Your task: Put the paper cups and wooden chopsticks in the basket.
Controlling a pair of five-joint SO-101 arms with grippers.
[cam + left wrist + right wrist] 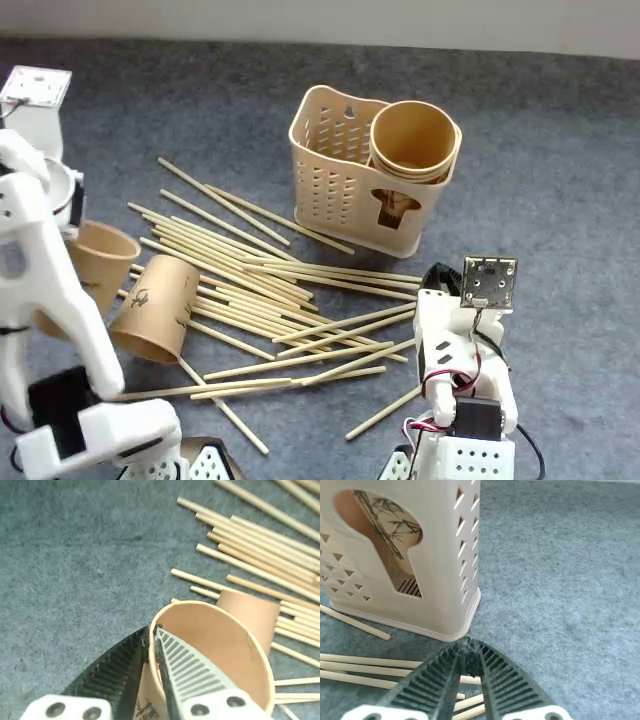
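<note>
My left gripper [152, 630] is shut on the rim of a brown paper cup [220, 645], one finger inside and one outside. In the high view this cup [105, 258] is at the left, next to the white arm. A second paper cup [155, 305] lies on its side beside it. Several wooden chopsticks [270, 290] are scattered over the middle of the grey mat. The beige basket [340, 190] stands at the back with stacked paper cups [412, 140] in one compartment. My right gripper [467, 647] is shut and empty, just in front of the basket [445, 580], above chopsticks [370, 672].
The grey carpet [560, 200] to the right of the basket is open floor. The other compartment of the basket [335, 120] holds nothing visible. The arm bases [100, 440] stand at the front edge.
</note>
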